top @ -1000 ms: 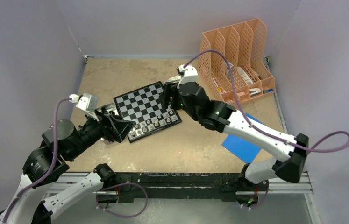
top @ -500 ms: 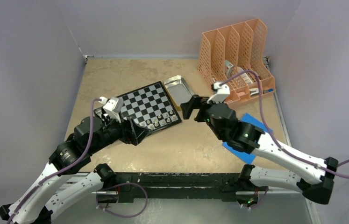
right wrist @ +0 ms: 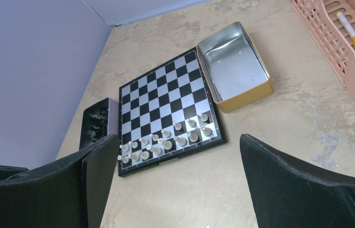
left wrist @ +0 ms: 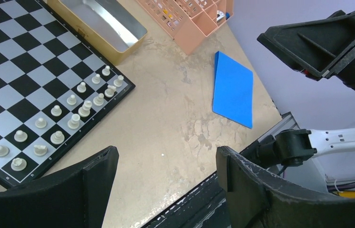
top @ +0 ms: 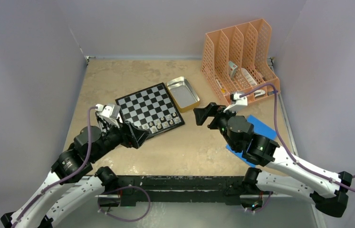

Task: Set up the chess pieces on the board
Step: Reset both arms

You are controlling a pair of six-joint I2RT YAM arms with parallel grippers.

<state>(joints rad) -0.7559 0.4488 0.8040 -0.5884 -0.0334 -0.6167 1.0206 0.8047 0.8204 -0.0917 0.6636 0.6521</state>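
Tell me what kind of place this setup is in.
Probably a robotics lab test cell, not a home: two robot arms bolted to a rail at the table edge, plain pale walls boxing in the tabletop, and staged props: a chessboard, a metal tin, an orange file rack.

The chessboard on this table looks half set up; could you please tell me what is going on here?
A two-armed robot is setting up a chess set. The chessboard has pale pieces standing in its two near rows and no black ones yet. A dark tray by its left side seems to hold those. The left claw and right claw are both open and empty, hovering on either side of the board's near end. A metal tin sits at the board's right side.
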